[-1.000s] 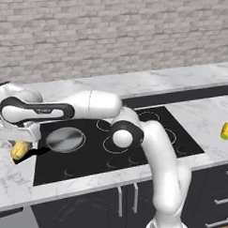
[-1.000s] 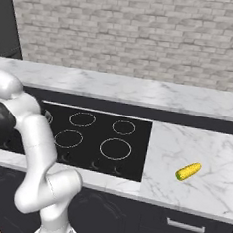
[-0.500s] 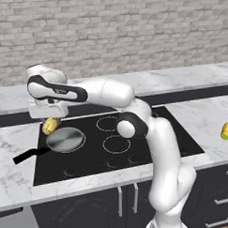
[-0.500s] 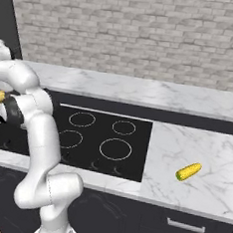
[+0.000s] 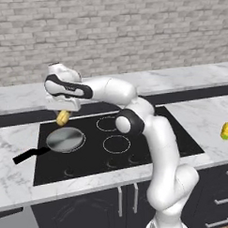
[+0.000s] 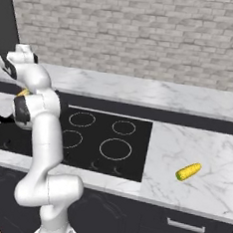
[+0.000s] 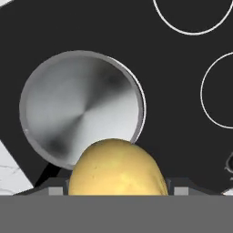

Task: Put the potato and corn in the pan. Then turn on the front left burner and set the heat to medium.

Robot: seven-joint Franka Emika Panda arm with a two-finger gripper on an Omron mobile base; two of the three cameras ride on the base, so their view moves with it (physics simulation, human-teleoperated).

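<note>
My gripper [image 5: 63, 113] hangs over the stove, shut on the potato [image 5: 62, 118], a tan-yellow oval lump. It hovers well above the pan [image 5: 65, 139], a shiny grey round pan whose black handle [image 5: 29, 155] points left. Looking down from the hand view, the potato [image 7: 117, 169] sits between the jaws at the bottom, with the pan [image 7: 77, 111] bare below and beyond it. In the right base view the potato [image 6: 23, 93] peeks out beside the arm. The corn [image 5: 225, 130], a bright yellow cob with a green tip, lies on the right counter [image 6: 188, 171].
The pan rests on the front left ring of the black cooktop [image 5: 141, 150], with other burner rings [image 5: 116, 144] to its right. Small knobs [image 5: 108, 164] line the cooktop's front edge. Marble counter [image 6: 206, 146] flanks the stove and a brick wall stands behind.
The arm swung right from the left counter, carrying the potato from beside the pan handle up and over to a spot high above the pan. The corn has stayed put.
</note>
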